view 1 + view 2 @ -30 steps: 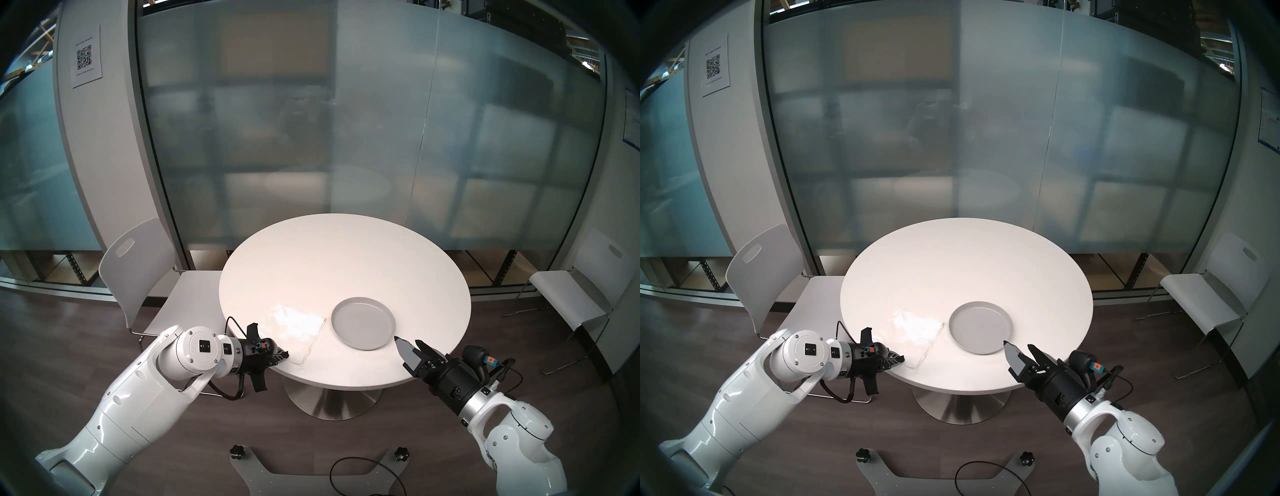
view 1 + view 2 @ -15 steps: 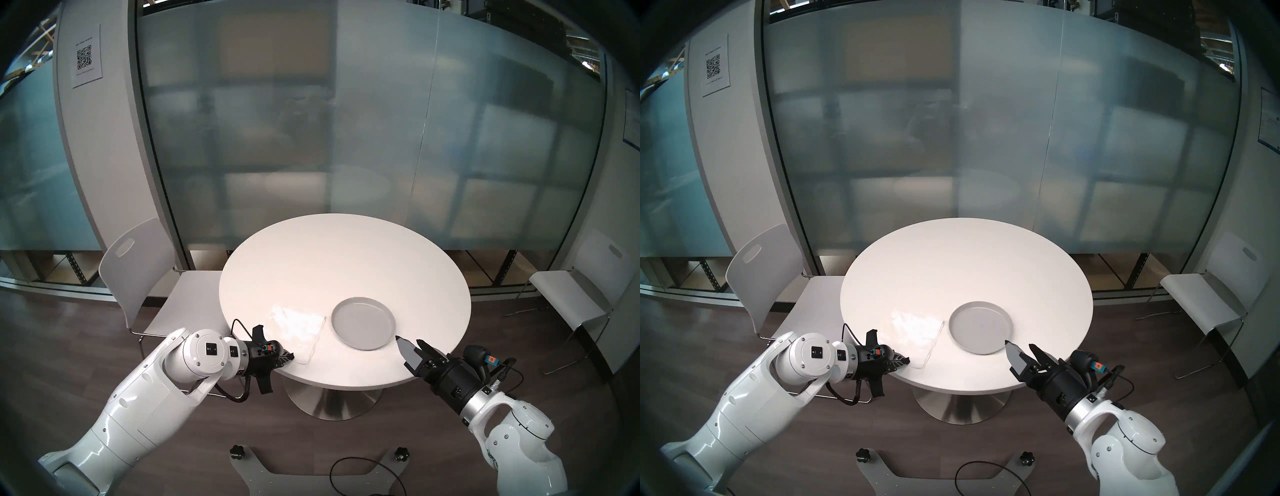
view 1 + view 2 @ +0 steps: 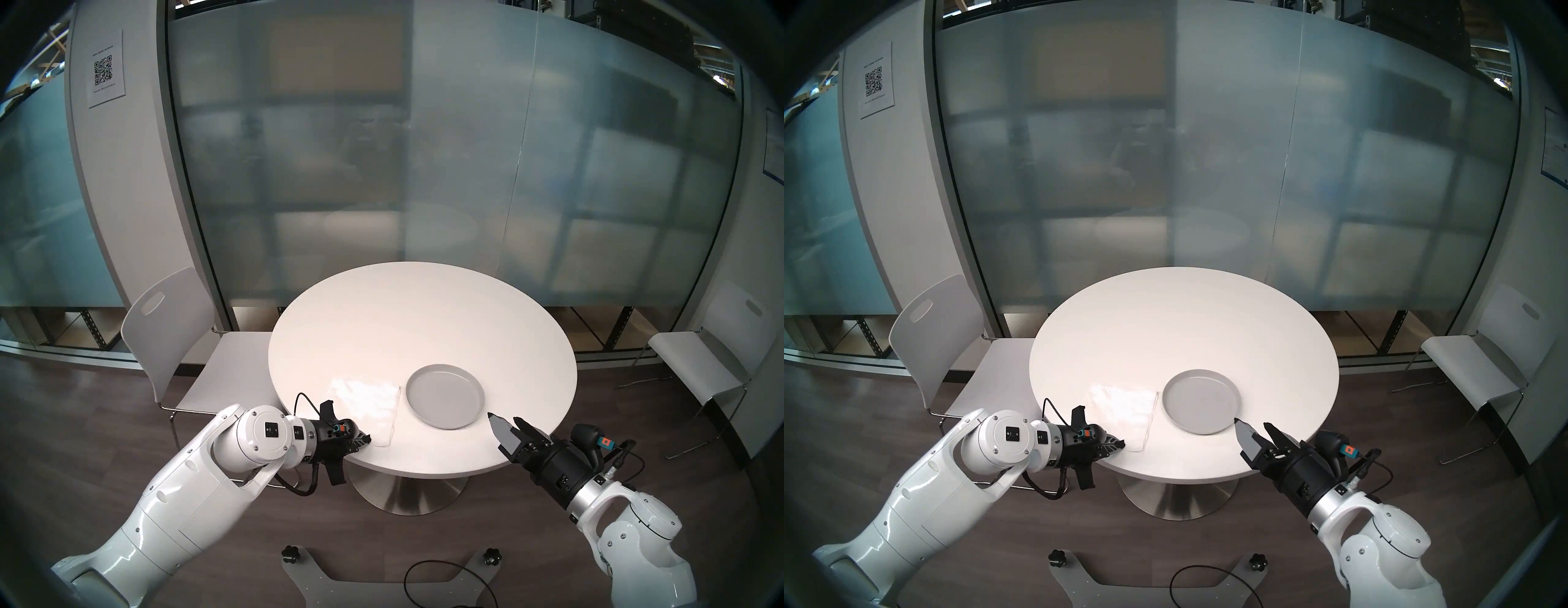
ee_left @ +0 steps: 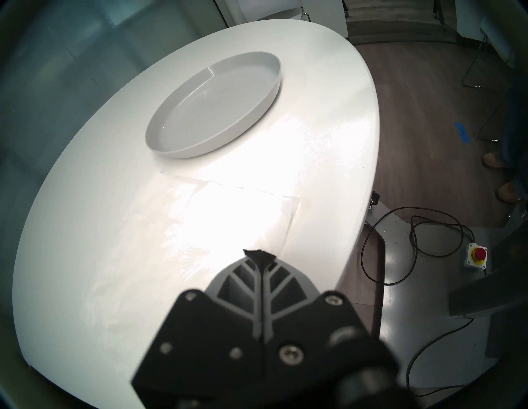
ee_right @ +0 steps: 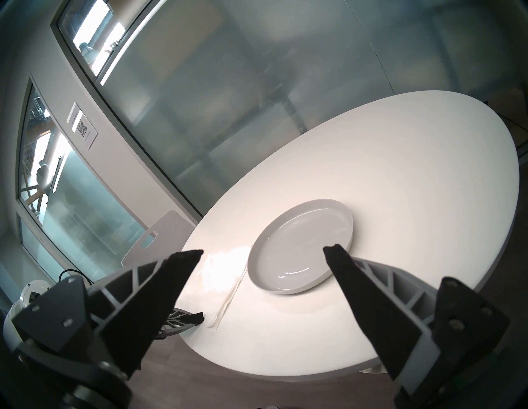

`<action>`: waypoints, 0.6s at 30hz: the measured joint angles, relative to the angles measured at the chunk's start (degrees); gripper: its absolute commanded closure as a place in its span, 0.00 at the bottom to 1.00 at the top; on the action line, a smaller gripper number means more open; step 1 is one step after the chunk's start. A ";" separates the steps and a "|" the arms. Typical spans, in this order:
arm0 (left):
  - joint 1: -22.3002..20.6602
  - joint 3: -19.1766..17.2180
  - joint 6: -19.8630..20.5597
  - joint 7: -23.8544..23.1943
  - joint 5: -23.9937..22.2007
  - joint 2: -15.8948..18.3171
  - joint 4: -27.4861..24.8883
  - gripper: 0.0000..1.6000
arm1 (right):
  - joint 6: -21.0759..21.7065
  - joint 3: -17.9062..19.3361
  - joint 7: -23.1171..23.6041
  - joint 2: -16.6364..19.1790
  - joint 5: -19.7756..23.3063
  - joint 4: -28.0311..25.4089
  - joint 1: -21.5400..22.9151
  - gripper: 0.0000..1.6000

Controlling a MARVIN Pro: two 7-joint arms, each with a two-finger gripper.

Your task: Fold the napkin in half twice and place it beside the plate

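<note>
**Napkin lies left of the plate, left gripper at its near corner**

I see one napkin (image 3: 368, 406) and one plate (image 3: 444, 396) on the round white table (image 3: 407, 322). The napkin lies flat in the near-left part of the table, just beside the plate on its left, with a small gap between them. Its long axis runs from far to near, leaning a little toward the right at the far end, and its right edge is a raised fold line facing the plate.

My left gripper (image 4: 258, 252) has its two fingers pressed together, and their tips are at the near corner of the napkin, at the table edge. I cannot tell if a layer of paper is pinched between them.

My right gripper (image 5: 263, 251) is wide open and holds nothing. It hovers at the near-right side of the plate and points toward it.

There are two white chairs, one at the left (image 3: 169, 335) and one at the right (image 3: 700, 361).
</note>
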 measured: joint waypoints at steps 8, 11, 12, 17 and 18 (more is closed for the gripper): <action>-0.06 -0.02 0.42 0.83 -0.45 -0.56 -0.66 0.61 | -0.12 0.16 0.21 -0.15 -0.03 -0.25 -0.71 0.00; -0.07 -0.40 0.40 1.10 -0.67 -0.58 -1.01 0.53 | -0.15 0.19 0.25 -0.20 -0.04 -0.36 -0.88 0.00; -0.07 -0.51 0.39 1.15 -0.74 -0.58 -1.14 0.46 | -0.15 0.20 0.25 -0.21 -0.05 -0.38 -0.92 0.00; 0.09 -1.66 0.32 1.29 -1.42 -0.18 -2.81 0.08 | -0.17 0.26 0.29 -0.26 -0.08 -0.59 -1.17 0.00; 0.21 -2.03 0.32 1.30 -1.65 0.04 -3.33 0.05 | -0.17 0.29 0.30 -0.27 -0.08 -0.66 -1.22 0.00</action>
